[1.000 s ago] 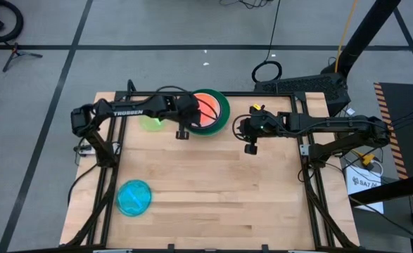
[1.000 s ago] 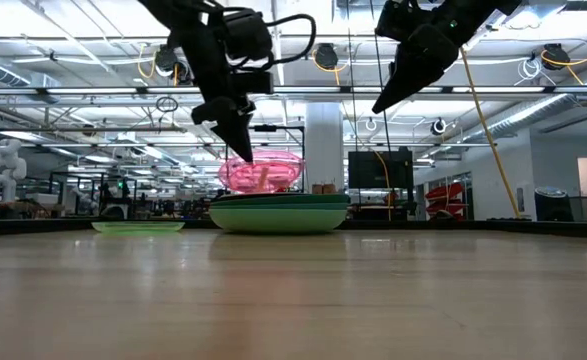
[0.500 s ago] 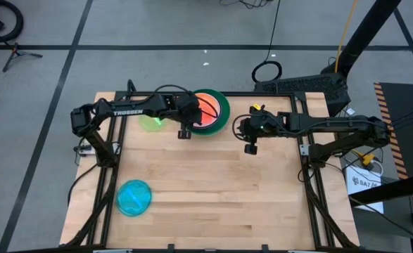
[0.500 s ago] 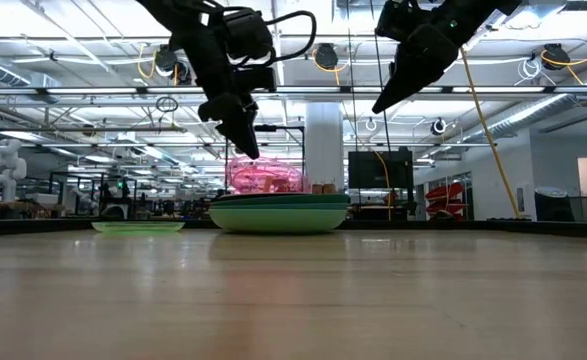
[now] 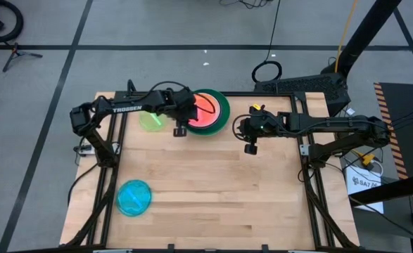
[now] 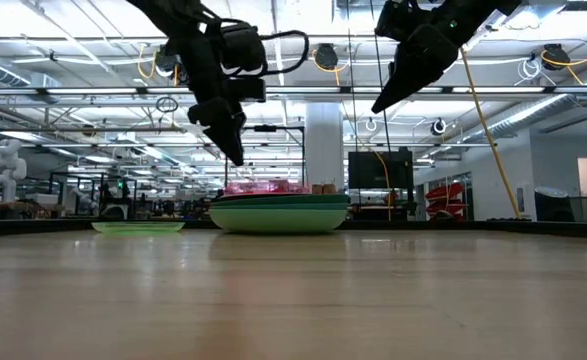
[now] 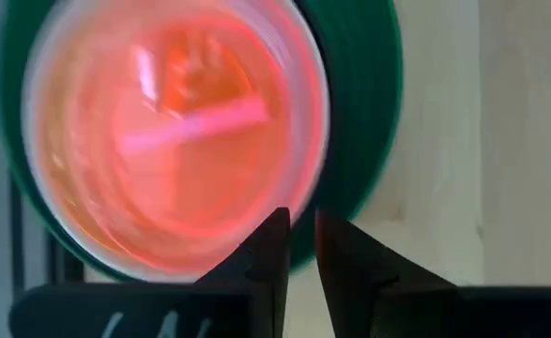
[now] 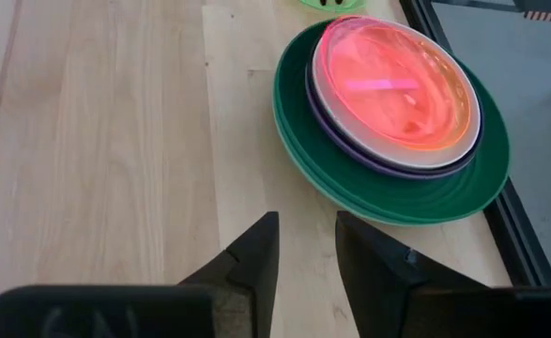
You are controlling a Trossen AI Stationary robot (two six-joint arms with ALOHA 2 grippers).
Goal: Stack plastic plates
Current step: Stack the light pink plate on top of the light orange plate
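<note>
A stack of plastic plates (image 5: 207, 111) sits at the table's (image 5: 213, 190) far edge: green ones at the bottom, then purple, white and a glowing pink plate (image 8: 394, 83) on top. The pink plate, tilted a second ago, now lies flat, and the left hand (image 5: 180, 131), nearly closed and empty, has let go from above. The right hand (image 5: 250, 148) hovers nearby, slightly parted; a yellow-green plate (image 5: 150, 121) and a blue plate (image 5: 134, 197) lie apart.

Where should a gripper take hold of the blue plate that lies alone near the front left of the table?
Probably at its rim. The blue plate lies flat and shallow, with bare table all around it, so one finger can hook over the edge from above on any side.
</note>
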